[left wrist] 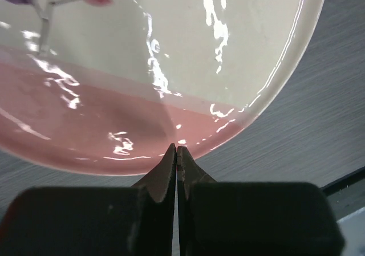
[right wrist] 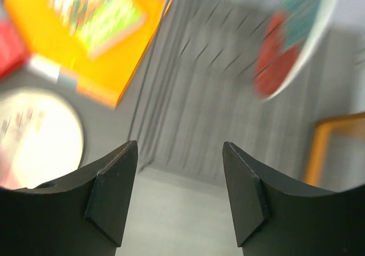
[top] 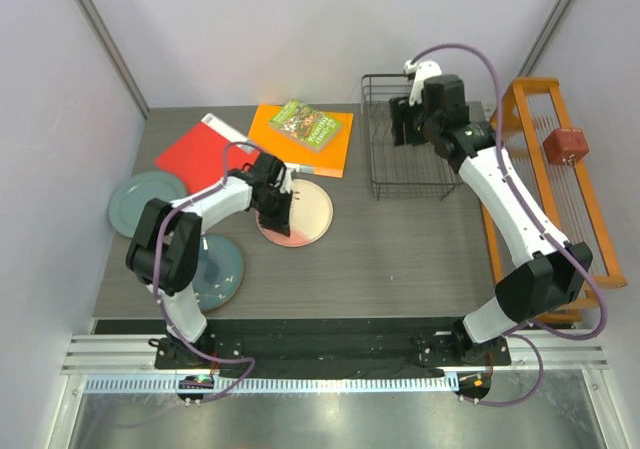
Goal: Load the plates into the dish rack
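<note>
The cream-and-pink plate (top: 302,214) lies flat on the table and fills the left wrist view (left wrist: 142,68). My left gripper (top: 279,207) is shut, with its tips (left wrist: 177,150) at the plate's pink rim and not around it. The grey-green plate (top: 143,201) and the dark teal plate (top: 220,272) lie at the left. My right gripper (top: 408,124) is open and empty (right wrist: 181,193) over the black wire dish rack (top: 385,174). The rack's wires (right wrist: 151,68) show blurred in the right wrist view. The red plate with teal top (right wrist: 288,45) shows tilted at the rack's far side.
An orange book (top: 335,149) with a green book (top: 305,124) on it and a red book (top: 200,154) lie at the back. An orange wooden rack (top: 590,219) holding a red-brown cube (top: 565,146) stands along the right edge.
</note>
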